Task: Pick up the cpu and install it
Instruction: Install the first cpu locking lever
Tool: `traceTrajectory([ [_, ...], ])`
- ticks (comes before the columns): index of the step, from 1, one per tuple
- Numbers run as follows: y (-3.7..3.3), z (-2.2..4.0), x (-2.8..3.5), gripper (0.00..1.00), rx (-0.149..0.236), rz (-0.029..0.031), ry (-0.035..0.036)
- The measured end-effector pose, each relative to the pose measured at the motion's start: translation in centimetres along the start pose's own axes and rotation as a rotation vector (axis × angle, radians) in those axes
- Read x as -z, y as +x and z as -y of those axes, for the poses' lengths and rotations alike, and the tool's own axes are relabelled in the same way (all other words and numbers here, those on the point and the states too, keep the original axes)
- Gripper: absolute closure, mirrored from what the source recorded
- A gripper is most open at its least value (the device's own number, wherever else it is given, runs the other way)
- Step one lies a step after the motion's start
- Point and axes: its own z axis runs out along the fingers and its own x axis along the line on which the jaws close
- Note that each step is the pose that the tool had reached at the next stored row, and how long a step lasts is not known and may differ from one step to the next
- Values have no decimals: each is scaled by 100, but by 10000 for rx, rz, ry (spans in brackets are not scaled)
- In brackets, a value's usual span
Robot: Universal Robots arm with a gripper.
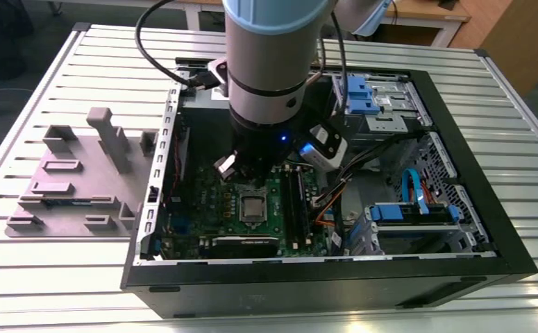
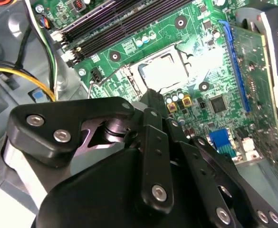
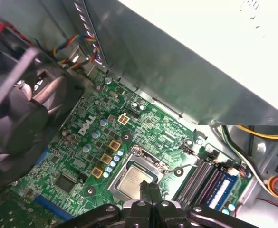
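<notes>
The cpu point(image 1: 253, 206), a small square chip with a silvery top, lies flat in the metal-framed socket on the green motherboard point(image 1: 204, 201) inside the open computer case. Both wrist views show it too, the cpu point(image 3: 130, 179) just beyond my fingertips and the cpu point(image 2: 165, 71) bright under the light. My gripper point(image 1: 250, 183) hangs just above the socket, a little off the chip. Its fingers point(image 3: 145, 189) are pressed together with nothing between them. The gripper point(image 2: 150, 95) stands apart from the board.
Black case walls point(image 1: 324, 274) ring the board. Memory slots point(image 3: 200, 178) run beside the socket, a fan point(image 3: 20, 114) and an expansion card point(image 2: 267, 71) stand close by, and loose cables point(image 1: 343, 191) cross toward the blue drive cage point(image 1: 407, 211). A grey fixture tray point(image 1: 65, 180) sits on the slatted table.
</notes>
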Motion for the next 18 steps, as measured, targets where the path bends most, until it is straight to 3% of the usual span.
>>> traceTrajectory([
  [8, -20, -3, 168, 89, 1, 1, -3],
  [11, -36, 7, 170, 89, 43, 1, -7],
  [15, -46, 14, 171, 89, 458, -22, -26],
  [18, -48, 15, 170, 89, 824, 20, -9],
])
